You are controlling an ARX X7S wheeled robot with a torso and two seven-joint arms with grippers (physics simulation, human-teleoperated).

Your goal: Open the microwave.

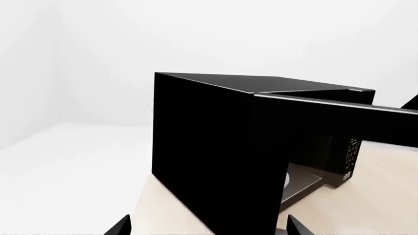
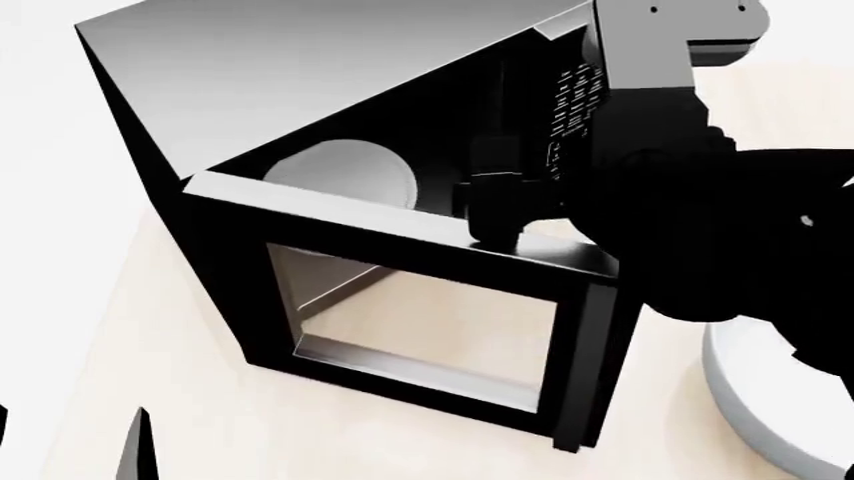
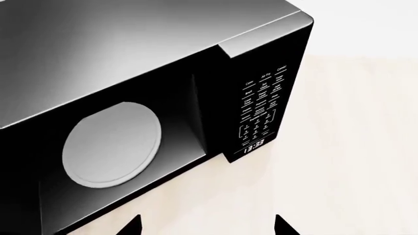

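**Microwave door swung half open, cavity exposed**

I see the microwave (image 2: 334,110) sitting on the pale surface (image 2: 160,330), its door (image 2: 427,320) hinged out well away from the box and standing about half open. Through the door's glass window (image 2: 414,330) I can see the surface behind. Inside the microwave, the white turntable (image 3: 111,144) lies flat on the cavity floor with nothing on it. The keypad (image 3: 261,110) and clock (image 3: 253,145) sit beside the opening, on the side away from the door hinge.

I judge the box heavy and stiff, unlikely to slide under a light pull, while the door is a light rigid panel that pivots freely. The glass calls for gentle contact. The best hold looks to be the door's free edge or its handle, which I cannot pick out clearly here.

My right pincer (image 2: 494,205) hangs just at the door's top edge by the opening. Its tips (image 3: 205,225) show apart in the wrist view, with nothing between them. My left pincer (image 1: 205,227) sits beside the microwave's outer wall, tips also apart and empty.

I judge the task essentially complete.
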